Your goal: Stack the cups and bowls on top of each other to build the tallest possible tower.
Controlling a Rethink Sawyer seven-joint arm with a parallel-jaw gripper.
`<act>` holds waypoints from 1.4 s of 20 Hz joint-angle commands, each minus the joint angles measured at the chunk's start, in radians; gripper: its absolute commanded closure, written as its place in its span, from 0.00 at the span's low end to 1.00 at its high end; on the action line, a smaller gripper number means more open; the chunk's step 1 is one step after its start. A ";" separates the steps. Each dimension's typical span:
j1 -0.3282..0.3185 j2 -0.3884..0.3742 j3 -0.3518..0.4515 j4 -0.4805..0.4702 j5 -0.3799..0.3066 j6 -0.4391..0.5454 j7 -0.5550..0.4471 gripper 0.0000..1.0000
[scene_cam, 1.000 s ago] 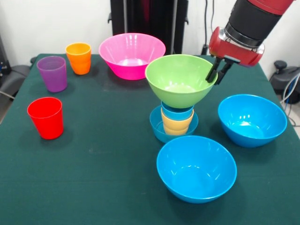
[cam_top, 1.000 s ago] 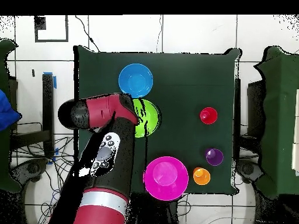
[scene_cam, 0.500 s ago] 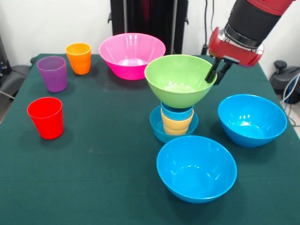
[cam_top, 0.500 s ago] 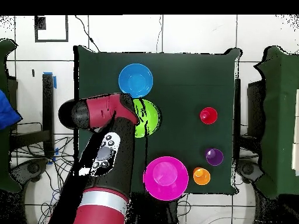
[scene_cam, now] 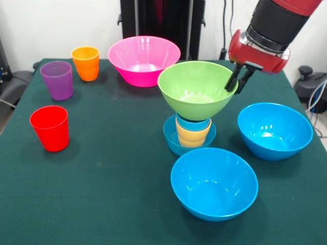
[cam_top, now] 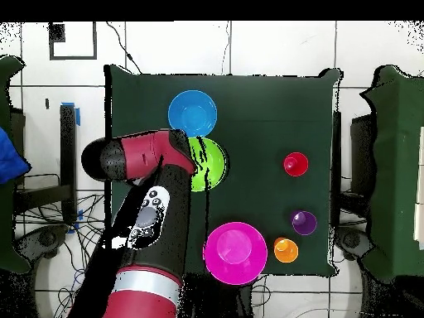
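Front view, centred on the tower (scene_cam: 192, 115):
- Tower: small bowl (scene_cam: 173, 139), stacked cups (scene_cam: 192, 133) in it, large bowl (scene_cam: 196, 89) on top.
- Two bowls at 3 (scene_cam: 275, 130) and 6 o'clock (scene_cam: 214, 182).
- One bowl (scene_cam: 143, 59) at 11.
- Three cups (scene_cam: 56, 79) at 9–10.

Bright even light; soft shadows; glare on bowls (scene_cam: 213, 182); overhead detail perhaps soft.
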 commanded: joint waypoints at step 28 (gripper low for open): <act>0.011 0.036 0.033 -0.025 -0.075 -0.033 0.037 1.00</act>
